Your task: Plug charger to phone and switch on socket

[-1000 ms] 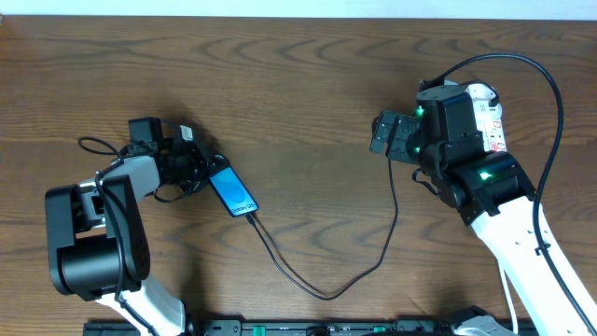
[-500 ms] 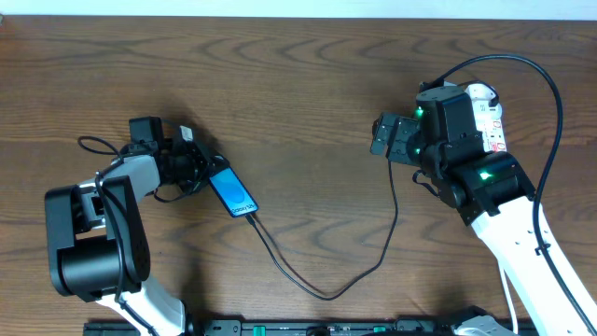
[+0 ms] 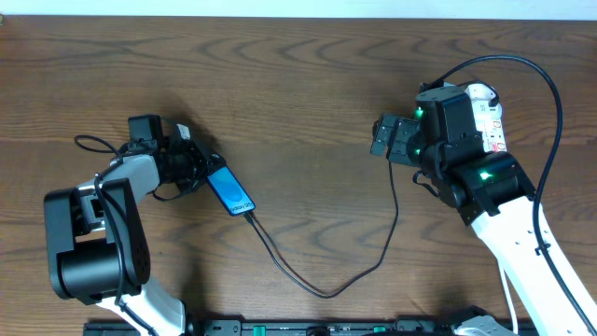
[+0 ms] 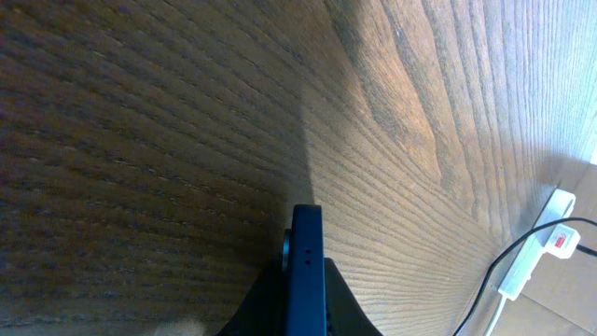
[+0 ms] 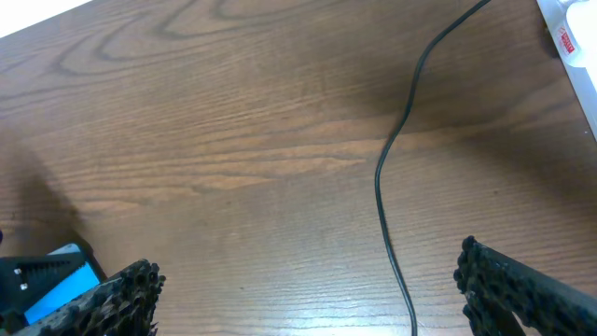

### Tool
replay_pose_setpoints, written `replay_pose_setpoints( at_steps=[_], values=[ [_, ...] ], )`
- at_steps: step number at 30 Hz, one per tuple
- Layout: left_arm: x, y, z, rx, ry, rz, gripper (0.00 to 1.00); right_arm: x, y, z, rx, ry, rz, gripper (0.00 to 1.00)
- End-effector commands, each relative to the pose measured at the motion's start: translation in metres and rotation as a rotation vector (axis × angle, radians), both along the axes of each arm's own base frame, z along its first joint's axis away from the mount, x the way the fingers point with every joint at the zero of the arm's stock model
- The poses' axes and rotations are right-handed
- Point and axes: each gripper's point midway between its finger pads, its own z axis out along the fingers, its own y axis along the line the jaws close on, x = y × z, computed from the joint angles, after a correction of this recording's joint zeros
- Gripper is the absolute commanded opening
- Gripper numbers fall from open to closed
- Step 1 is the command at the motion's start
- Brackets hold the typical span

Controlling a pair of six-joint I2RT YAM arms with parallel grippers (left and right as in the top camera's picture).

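The phone (image 3: 230, 190) with its blue screen lies on the table left of centre, and my left gripper (image 3: 199, 168) is shut on its upper end. In the left wrist view the phone's dark edge (image 4: 306, 271) stands between the two fingers. The charger cable (image 3: 322, 291) runs from the phone's lower end, loops near the front edge and rises toward the right arm. It also shows in the right wrist view (image 5: 390, 177). The white socket (image 3: 487, 114) is at the right, mostly hidden behind the right arm. My right gripper (image 3: 390, 137) is open and empty above the cable.
The socket's end with a red mark shows at the far edge of the left wrist view (image 4: 552, 241) and in the right wrist view's corner (image 5: 569, 33). A thick black robot cable (image 3: 550, 89) arcs over the right arm.
The left gripper and the phone have shifted slightly; the right arm has not moved.
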Motion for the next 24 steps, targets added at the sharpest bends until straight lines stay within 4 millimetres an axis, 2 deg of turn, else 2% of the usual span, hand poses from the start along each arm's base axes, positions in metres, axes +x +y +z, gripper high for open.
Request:
replay_pose_setpoints(
  at_steps=[1, 6, 8, 17, 18, 24],
  values=[
    [-0.0110, 0.0195, -0.0238, 0.126, 0.072, 0.037, 0.08, 0.0004, 0.0003, 0.0021, -0.002, -0.003, 0.004, 0.99],
    [-0.0112, 0.0244, -0.0263, 0.155, 0.078, 0.047, 0.08, 0.0004, 0.0003, 0.0021, -0.003, -0.003, 0.005, 0.99],
    [-0.0112, 0.0245, -0.0264, 0.156, 0.078, 0.047, 0.14, 0.0005, 0.0003, 0.0022, -0.003, -0.004, 0.005, 0.99],
    [-0.0113, 0.0244, -0.0264, 0.156, 0.078, 0.046, 0.17, 0.0004, 0.0003, 0.0021, -0.002, -0.003, 0.004, 0.99],
    [-0.0114, 0.0244, -0.0264, 0.156, 0.079, 0.046, 0.22, 0.0004, 0.0003, 0.0021, -0.002, -0.003, 0.004, 0.99],
    [-0.0122, 0.0242, -0.0266, 0.155, 0.082, 0.046, 0.29, 0.0004, 0.0003, 0.0021, -0.003, -0.003, 0.005, 0.99]
  ],
)
